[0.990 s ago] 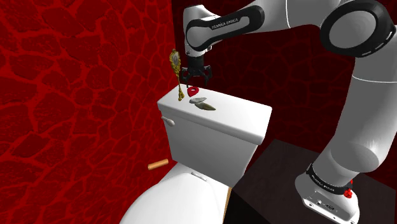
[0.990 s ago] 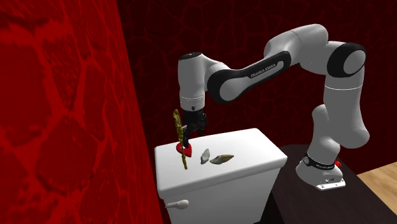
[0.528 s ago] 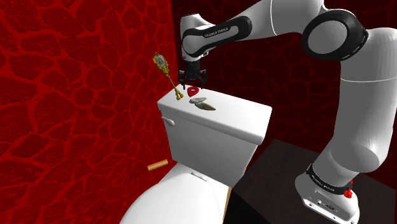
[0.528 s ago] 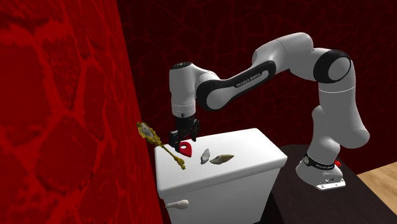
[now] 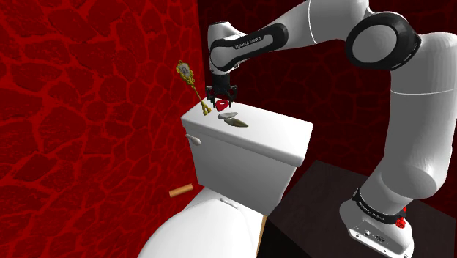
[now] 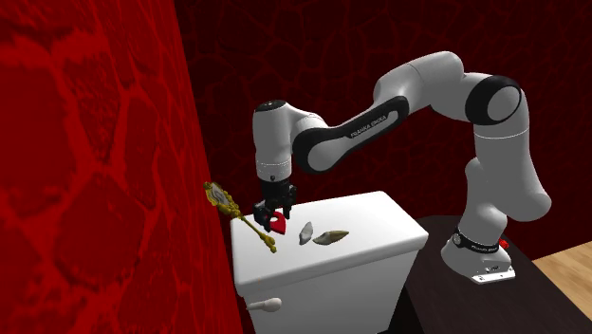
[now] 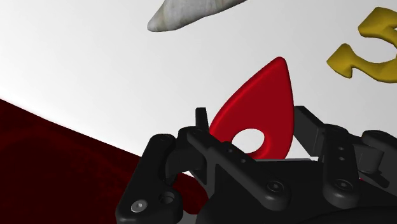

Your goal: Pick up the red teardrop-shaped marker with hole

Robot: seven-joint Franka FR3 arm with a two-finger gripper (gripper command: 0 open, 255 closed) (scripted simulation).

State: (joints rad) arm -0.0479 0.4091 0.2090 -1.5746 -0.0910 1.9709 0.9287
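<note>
While your gripper (image 7: 252, 116) is pinching its rounded, holed end, the glossy red marker (image 7: 261, 105) is lying flat on the white toilet tank lid (image 5: 278, 135), long axis and tip pointing away from the hand, between a grey stone (image 7: 191, 13) and a gold hand mirror (image 5: 184, 71).

Shoulder view: camera beside and a little behind the stand (image 5: 315, 198), looking down and left over the toilet tank lid (image 5: 275, 132), with the arm base (image 5: 370, 220) near at lower right, mid distance

Second exterior view: set on the tank's other side, close along the red wall (image 6: 95, 142) that takes the near left; faces the arm base at far right, from above lid height

Wrist view: on the hand, very near the lid, looking along the gripper (image 7: 253, 121)

All three share the lid's wall-side end with the red marker (image 7: 264, 95)
</note>
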